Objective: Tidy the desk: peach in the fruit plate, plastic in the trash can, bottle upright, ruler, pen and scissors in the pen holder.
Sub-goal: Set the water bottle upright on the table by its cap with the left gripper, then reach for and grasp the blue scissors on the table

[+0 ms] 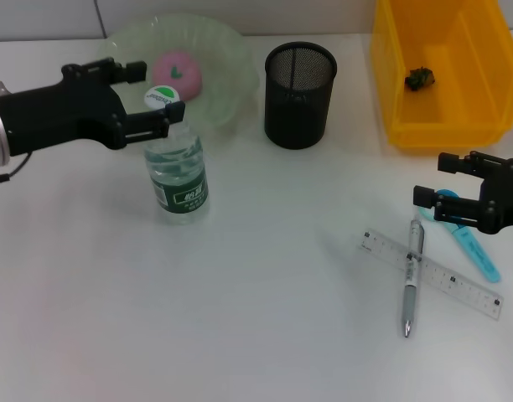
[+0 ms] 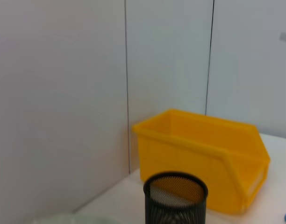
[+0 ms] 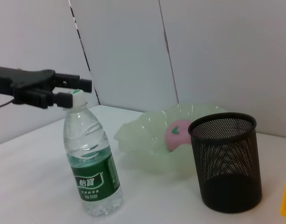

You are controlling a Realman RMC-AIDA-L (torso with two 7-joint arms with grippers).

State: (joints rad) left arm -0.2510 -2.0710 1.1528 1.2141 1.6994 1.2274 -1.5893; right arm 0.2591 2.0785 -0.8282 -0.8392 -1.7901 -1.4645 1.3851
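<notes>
A clear water bottle [image 1: 178, 172] with a green label stands upright on the table; it also shows in the right wrist view [image 3: 91, 172]. My left gripper [image 1: 160, 90] is open, one finger on each side of the bottle's white cap, and it shows in the right wrist view [image 3: 68, 92]. The pink peach [image 1: 178, 71] lies in the green plate [image 1: 227, 63]. My right gripper [image 1: 430, 179] is open just above the handle end of the blue scissors [image 1: 476, 247]. The clear ruler [image 1: 445, 280] lies under the silver pen [image 1: 411, 285]. The black mesh pen holder [image 1: 300, 94] is empty.
The yellow bin [image 1: 441, 117] at the back right holds a dark green scrap [image 1: 420, 79]. The left wrist view shows the bin [image 2: 203, 154] and the pen holder [image 2: 175, 198] against a white wall. The right wrist view shows the plate [image 3: 143, 140], peach [image 3: 176, 134] and holder [image 3: 225, 163].
</notes>
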